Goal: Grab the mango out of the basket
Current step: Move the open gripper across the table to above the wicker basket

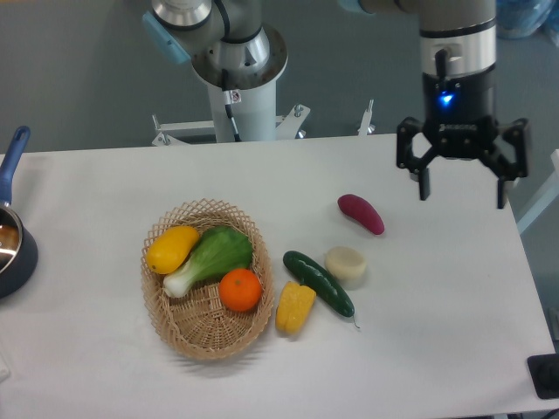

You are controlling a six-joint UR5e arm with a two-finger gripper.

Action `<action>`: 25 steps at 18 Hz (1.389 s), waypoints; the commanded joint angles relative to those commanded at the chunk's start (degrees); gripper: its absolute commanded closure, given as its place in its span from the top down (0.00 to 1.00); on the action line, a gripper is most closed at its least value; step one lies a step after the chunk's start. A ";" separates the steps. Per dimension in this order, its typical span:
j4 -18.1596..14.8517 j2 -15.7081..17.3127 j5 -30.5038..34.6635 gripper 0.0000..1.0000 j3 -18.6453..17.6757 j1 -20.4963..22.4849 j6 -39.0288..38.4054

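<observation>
Robot hand (462, 188) hanging open above the far right of a white surface (419, 340), well apart from a basket (206, 336) of produce.

The hand points down at a slant from a tilted wrist with a blue light lit on it, its two dark fingers (424, 179) spread wide with nothing between them. The mango (172, 249) lies in the far-left part of the oval wicker basket, touching a leafy green vegetable (212, 257) that lies slantwise beside it; a round orange (240, 289) sits at the basket's right side. Just right of the basket, on the surface, lie a yellow bell pepper (295, 307), a dark green cucumber (319, 283) and a pale round item (346, 265), with a purple sweet potato (361, 213) farther back, nearest the hand. A dark pot with a blue handle (12, 229) sits at the left edge.
</observation>
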 joint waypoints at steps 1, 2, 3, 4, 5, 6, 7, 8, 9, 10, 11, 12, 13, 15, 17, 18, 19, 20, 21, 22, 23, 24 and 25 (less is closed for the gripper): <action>0.00 0.53 -0.09 1.00 -0.79 0.17 0.00; 0.00 1.05 -0.26 1.00 -1.58 0.26 0.00; 0.00 1.58 -0.35 1.00 -2.37 0.26 -0.35; 0.00 2.11 -0.35 1.00 -3.25 0.26 -1.66; 0.00 3.07 -0.18 1.00 -4.47 0.09 -3.67; 0.00 4.30 -0.09 1.00 -6.40 -0.26 -6.30; 0.00 5.79 0.09 1.00 -8.51 -0.35 -8.33; 0.00 6.94 0.09 1.00 -10.62 -0.44 -9.74; -0.09 7.90 -0.26 1.00 -12.47 -1.05 -10.80; -0.26 9.04 -0.26 1.00 -14.49 -1.92 -11.85; -0.18 9.93 -0.35 1.00 -16.51 -2.89 -13.08; -0.26 10.63 -0.35 1.00 -17.66 -3.94 -14.75; -0.52 10.73 -0.35 1.00 -18.37 -5.35 -16.59; -0.70 10.73 -0.09 1.00 -19.16 -7.90 -21.77; -0.88 10.99 0.00 1.00 -19.69 -11.05 -28.35; -0.88 11.08 0.09 1.00 -19.78 -12.81 -31.00; -0.88 11.25 0.09 1.00 -20.04 -14.40 -34.07; -0.79 11.34 0.17 1.00 -20.30 -15.46 -36.89; -0.79 11.34 0.09 1.00 -20.39 -16.34 -38.74; -0.79 11.43 0.17 1.00 -20.39 -17.83 -40.06; -0.79 11.69 0.52 1.00 -20.92 -19.23 -41.12; -0.79 12.04 1.14 1.00 -21.70 -20.29 -42.00; -0.62 12.13 1.92 1.00 -22.76 -21.26 -42.45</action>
